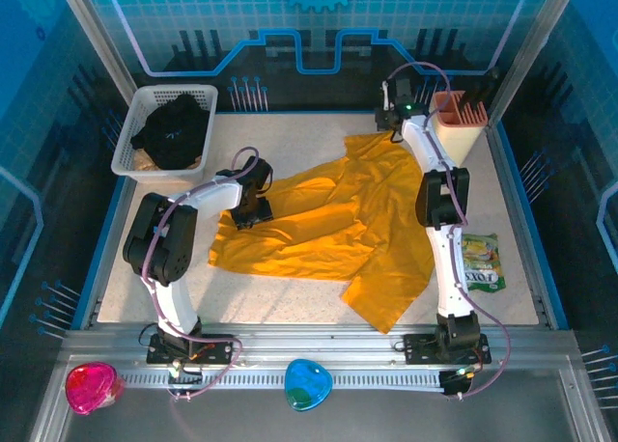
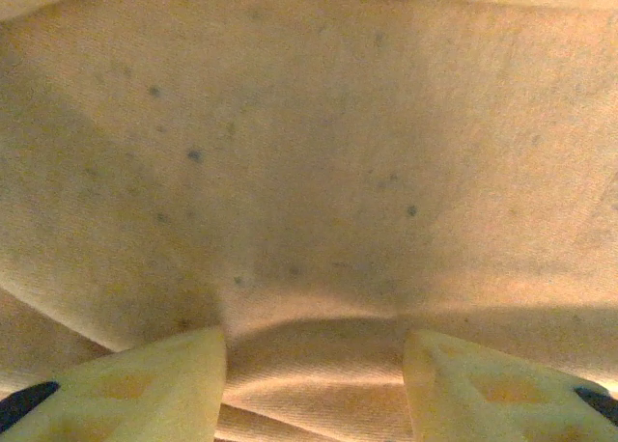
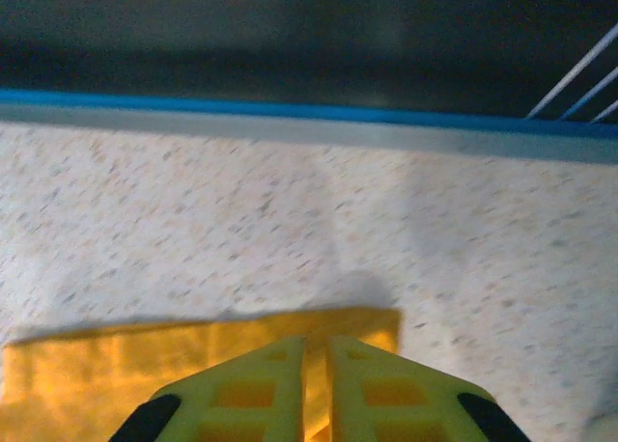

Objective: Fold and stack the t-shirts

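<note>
The golden-yellow t-shirt (image 1: 328, 230) lies rumpled and spread across the middle of the table. My left gripper (image 1: 253, 210) is down on its left part. In the left wrist view its fingers (image 2: 164, 379) stand apart on the cloth (image 2: 309, 172), with a low ridge of cloth between them and the gripper (image 2: 314, 350) open. My right gripper (image 1: 391, 124) is at the shirt's far corner by the back edge. There it (image 3: 317, 365) is nearly shut above the yellow hem (image 3: 145, 355). The black t-shirt (image 1: 172, 128) sits bunched in the basket at the far left.
A white mesh basket (image 1: 130, 152) stands at the back left and a tan holder (image 1: 459, 124) at the back right. A green snack packet (image 1: 481, 262) lies by the right arm. The blue table rim (image 3: 290, 109) runs just beyond the right gripper.
</note>
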### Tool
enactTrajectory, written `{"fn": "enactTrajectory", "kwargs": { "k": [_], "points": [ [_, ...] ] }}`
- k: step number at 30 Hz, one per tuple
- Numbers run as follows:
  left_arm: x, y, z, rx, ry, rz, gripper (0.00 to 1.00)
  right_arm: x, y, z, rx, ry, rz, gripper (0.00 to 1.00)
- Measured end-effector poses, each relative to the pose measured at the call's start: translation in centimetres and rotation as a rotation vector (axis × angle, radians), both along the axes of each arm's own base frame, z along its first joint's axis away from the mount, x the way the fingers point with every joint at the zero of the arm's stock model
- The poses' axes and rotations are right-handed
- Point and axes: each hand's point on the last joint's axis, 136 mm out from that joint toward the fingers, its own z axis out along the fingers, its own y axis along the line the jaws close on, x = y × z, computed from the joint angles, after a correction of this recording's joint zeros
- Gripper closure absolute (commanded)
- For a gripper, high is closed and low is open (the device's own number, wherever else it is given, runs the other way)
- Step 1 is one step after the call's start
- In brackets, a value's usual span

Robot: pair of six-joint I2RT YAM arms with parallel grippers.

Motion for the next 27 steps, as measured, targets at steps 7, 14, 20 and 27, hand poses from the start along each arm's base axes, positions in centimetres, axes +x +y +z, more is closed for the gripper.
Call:
{"fn": "enactTrajectory", "kwargs": {
  "k": [7,14,20,27],
  "points": [
    [-0.1,0.0,0.0,0.002,0.006,0.000,0.49,-3.4,6.6,-3.0,0.144,0.157,0.079,0.98],
    [-0.1,0.0,0.0,0.001,0.005,-0.001,0.49,-3.4,8.1,-6.5,0.302,0.241,0.007,1.00],
    [-0.2,-0.4,-0.1,-0.001,0.002,-0.011,0.49,-2.6,9.1,-6.8,0.421,0.242,-0.065,1.00],
    [-0.9,-0.5,-0.8,0.004,0.017,-0.021,0.49,-1.8,12.1,-6.7,0.585,0.238,-0.077,1.00]
  ]
}}
